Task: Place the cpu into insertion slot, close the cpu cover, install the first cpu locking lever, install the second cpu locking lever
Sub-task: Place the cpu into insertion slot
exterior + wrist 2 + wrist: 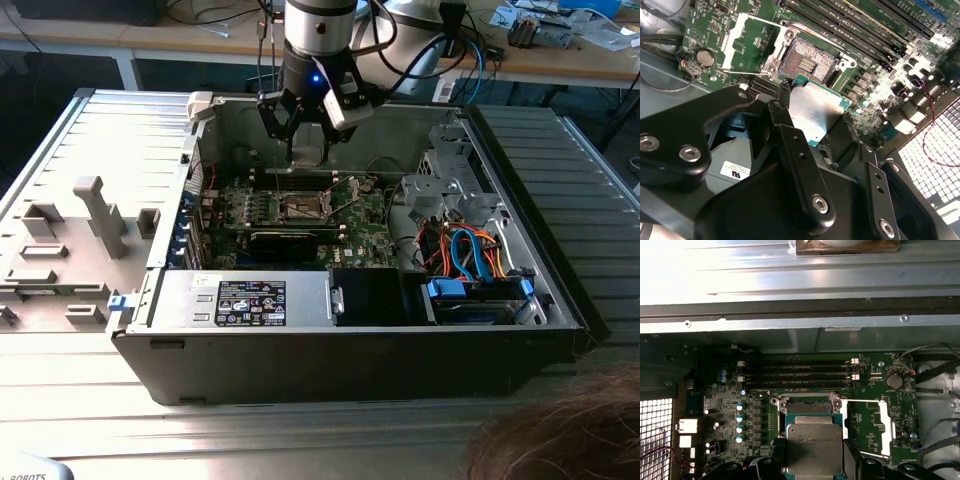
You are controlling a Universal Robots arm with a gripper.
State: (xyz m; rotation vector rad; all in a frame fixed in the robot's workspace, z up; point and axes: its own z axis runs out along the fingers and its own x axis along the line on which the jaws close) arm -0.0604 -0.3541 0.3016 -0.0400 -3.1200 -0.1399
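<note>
My gripper (305,128) hangs inside the open computer case, just above the green board. It is shut on the cpu (812,112), a flat square chip with a dull silver top, which its black fingers (785,107) grip by two opposite edges. The cpu (815,447) hovers level above the board, just beside the insertion slot (810,61), and covers part of the slot (807,404) in the first wrist view. The slot's tan contact field lies bare. The cpu cover (732,40) is flipped open and lies beside the slot (886,427).
Long black memory slots (800,375) run along the far side of the slot. A coin battery (705,57) sits near the open cover. The case's back wall (800,335) rises close behind. Drive cables (470,250) and a power supply (250,300) sit nearby. A person's hair (570,430) shows at the front right.
</note>
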